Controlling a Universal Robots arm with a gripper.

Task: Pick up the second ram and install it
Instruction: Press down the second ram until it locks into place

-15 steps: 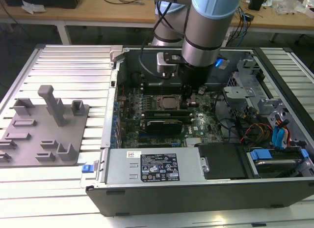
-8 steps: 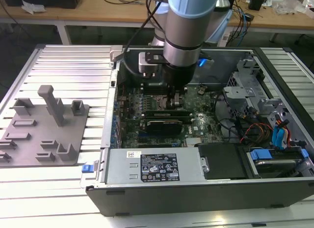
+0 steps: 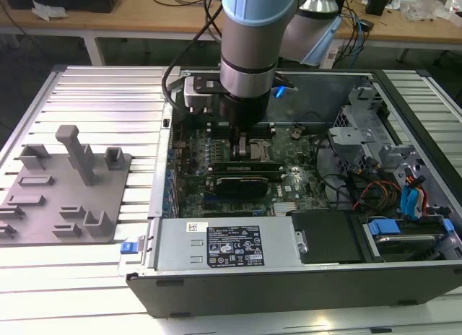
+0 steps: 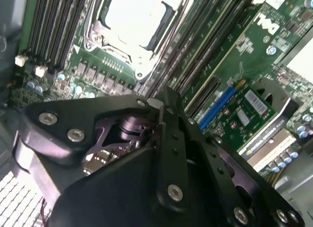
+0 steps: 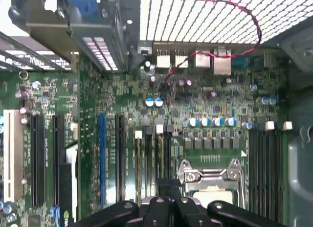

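My gripper (image 3: 242,141) reaches down into the open computer case (image 3: 216,292), onto the green motherboard (image 3: 191,158). In both wrist views its black fingers (image 4: 168,139) lie pressed together, shut. Their tips (image 5: 168,193) rest at the long memory slots (image 5: 149,158) beside the silver processor socket (image 5: 210,185). The socket (image 4: 134,19) and more slots (image 4: 210,51) run past the gripper (image 4: 159,102) in the second wrist view. The second ram is hidden; the gripper's own body covers the spot under its tips.
A grey holder tray (image 3: 65,198) with bare slots lies on the ribbed table at the exterior view's left. In the case are a black card (image 3: 249,177), a power supply (image 3: 224,245), a drive cage (image 3: 361,125) and loose cables (image 3: 375,194). A red cable (image 5: 244,21) loops by the rear ports.
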